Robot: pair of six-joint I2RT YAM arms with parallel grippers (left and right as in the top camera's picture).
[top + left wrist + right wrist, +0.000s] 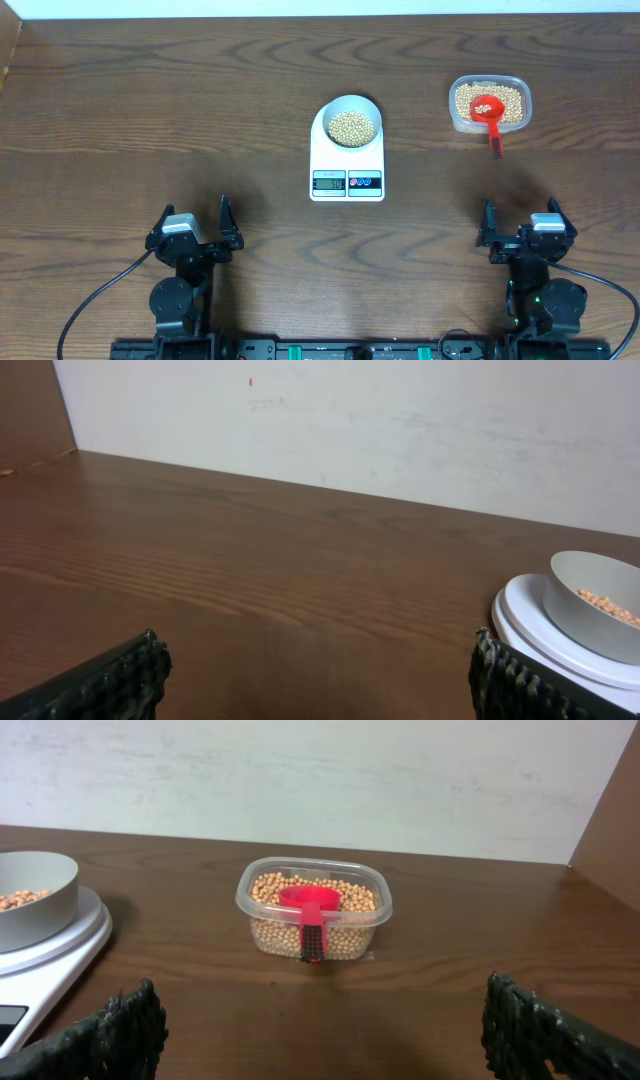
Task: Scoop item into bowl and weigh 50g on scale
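The pale bowl (352, 122) stands on the white scale (347, 182) at the table's middle and holds tan beans (352, 126). The bowl also shows in the left wrist view (595, 605) and the right wrist view (35, 900). More beans fill a clear plastic tub (490, 104) at the back right, with a red scoop (489, 113) resting in it, handle over the near rim; the tub (313, 907) and scoop (310, 910) also show in the right wrist view. My left gripper (195, 238) and right gripper (524, 235) are open and empty near the front edge.
The scale's grey display (328, 181) and three round buttons (365, 181) face the front. Bare dark wood table (150, 120) lies to the left. A pale wall (400, 420) stands behind the table's far edge.
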